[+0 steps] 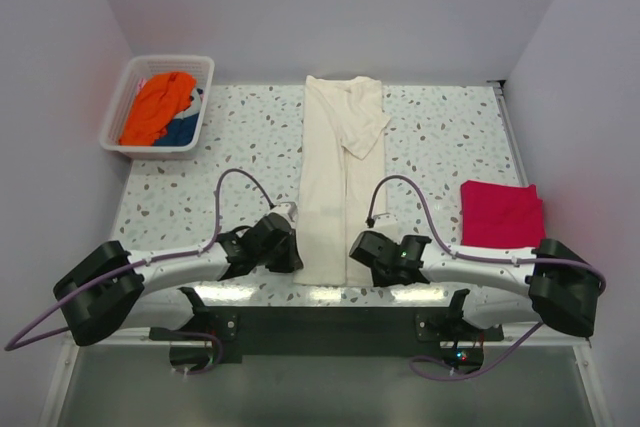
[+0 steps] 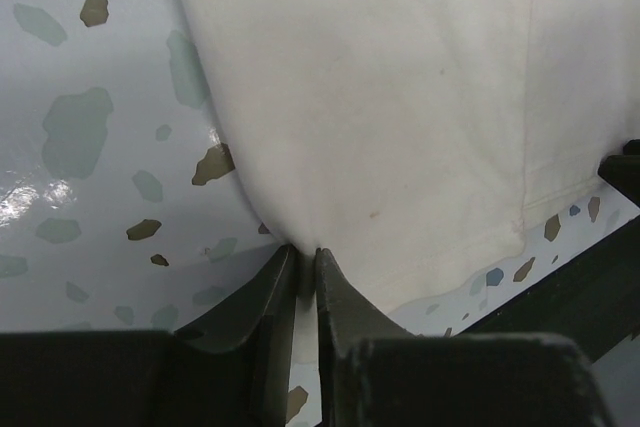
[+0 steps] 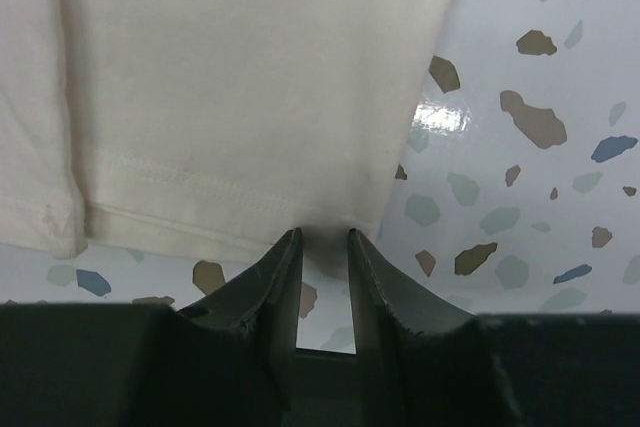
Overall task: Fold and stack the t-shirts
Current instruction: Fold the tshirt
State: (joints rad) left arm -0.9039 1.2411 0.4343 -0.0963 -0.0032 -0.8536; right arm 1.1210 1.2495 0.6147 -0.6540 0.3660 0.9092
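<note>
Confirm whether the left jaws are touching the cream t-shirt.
Touching. In the left wrist view the left gripper has its jaws pinched on the cream t-shirt, cloth between them.

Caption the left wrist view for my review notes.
Left gripper pinching the near corner of the cream t-shirt on the speckled table.

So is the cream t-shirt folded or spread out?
Partly folded: cream t-shirt lies as a long narrow strip, sleeve tucked over its top, no crosswise fold.

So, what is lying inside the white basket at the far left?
An orange t-shirt fills most of the basket, with a blue t-shirt showing at its right side. Whatever lies beneath them is covered.
</note>
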